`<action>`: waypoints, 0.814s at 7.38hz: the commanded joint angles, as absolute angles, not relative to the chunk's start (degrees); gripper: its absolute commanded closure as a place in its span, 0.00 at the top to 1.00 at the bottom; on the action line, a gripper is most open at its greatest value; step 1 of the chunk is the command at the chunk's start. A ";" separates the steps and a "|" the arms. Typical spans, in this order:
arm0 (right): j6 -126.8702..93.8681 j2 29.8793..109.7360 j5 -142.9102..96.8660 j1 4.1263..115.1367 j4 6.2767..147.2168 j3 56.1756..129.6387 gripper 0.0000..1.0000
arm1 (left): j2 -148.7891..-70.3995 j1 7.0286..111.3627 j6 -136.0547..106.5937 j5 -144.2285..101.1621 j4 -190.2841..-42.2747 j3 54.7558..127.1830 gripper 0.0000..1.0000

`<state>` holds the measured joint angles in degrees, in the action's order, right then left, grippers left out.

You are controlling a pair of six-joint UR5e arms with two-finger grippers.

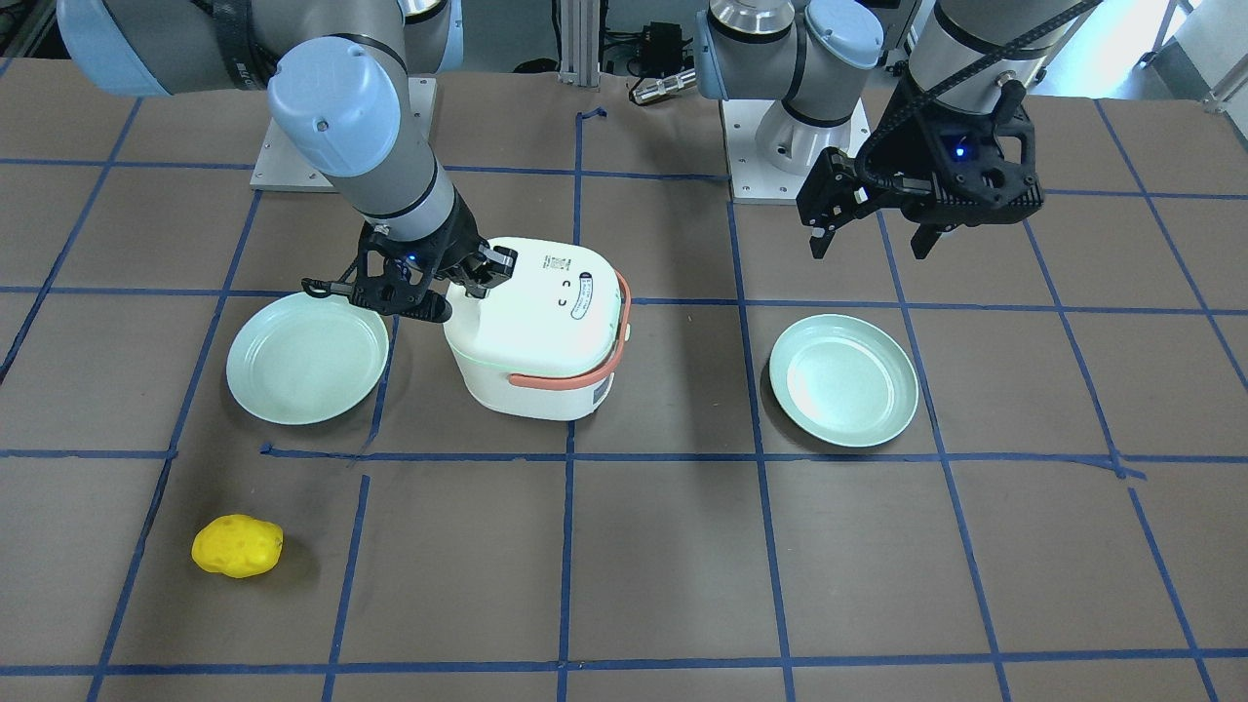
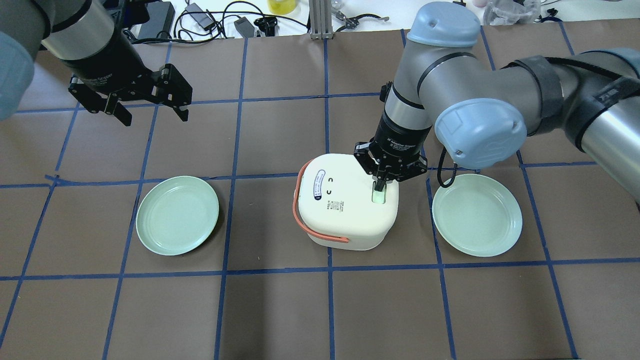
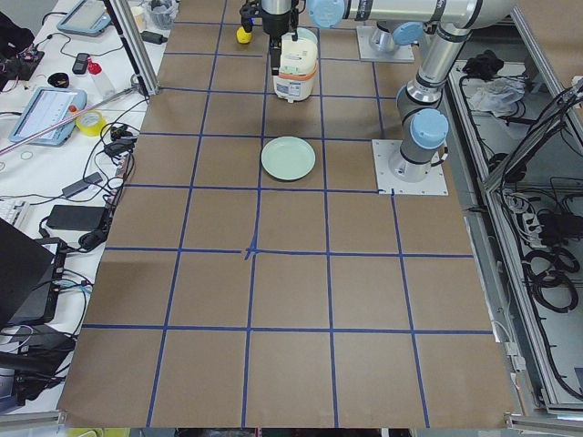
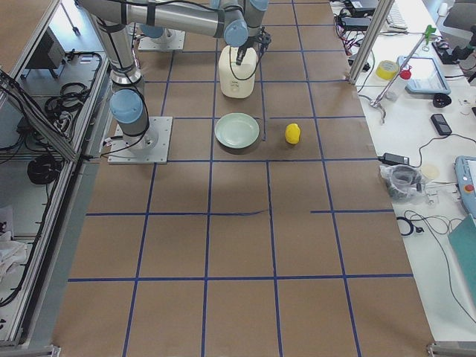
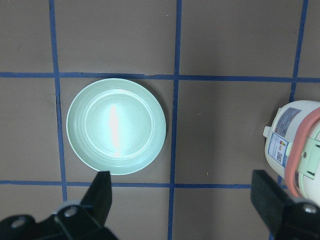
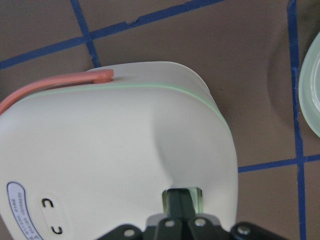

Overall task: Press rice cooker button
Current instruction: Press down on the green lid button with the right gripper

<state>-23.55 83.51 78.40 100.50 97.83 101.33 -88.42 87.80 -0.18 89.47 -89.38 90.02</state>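
Brown table (image 2: 280, 310) bears rice cooker (image 2: 345, 210), clenched right end effector (image 2: 379, 187) on its button (image 2: 381, 198), left end effector (image 2: 154, 118) released.

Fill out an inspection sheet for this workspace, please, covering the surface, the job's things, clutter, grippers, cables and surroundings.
Surface: brown table with a blue tape grid; no spills seen.
Job's things: rice cooker upright, lid closed, near the table's middle; its pale green button sits on the lid.
Clutter: left plate and right plate, both empty, flank the cooker; yellow lump lies apart on the operators' side.
Grippers: right gripper shut, tips at the button; left gripper open, holding nothing, above bare table.
Cables: loose cables beyond the table's far edge.
Surroundings: bench with devices along the table's side opposite the arm bases.
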 commanded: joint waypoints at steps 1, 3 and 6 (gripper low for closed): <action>-24.16 83.58 78.75 100.46 98.00 101.08 0.00 | -88.42 87.80 -0.18 89.47 -89.38 90.00 1.00; -27.48 84.20 79.10 100.46 97.30 98.19 0.27 | -88.42 87.80 -0.18 89.47 -89.38 90.00 1.00; -26.21 84.03 84.60 98.97 91.09 88.28 1.00 | -88.42 87.80 -0.18 89.47 -89.38 90.00 1.00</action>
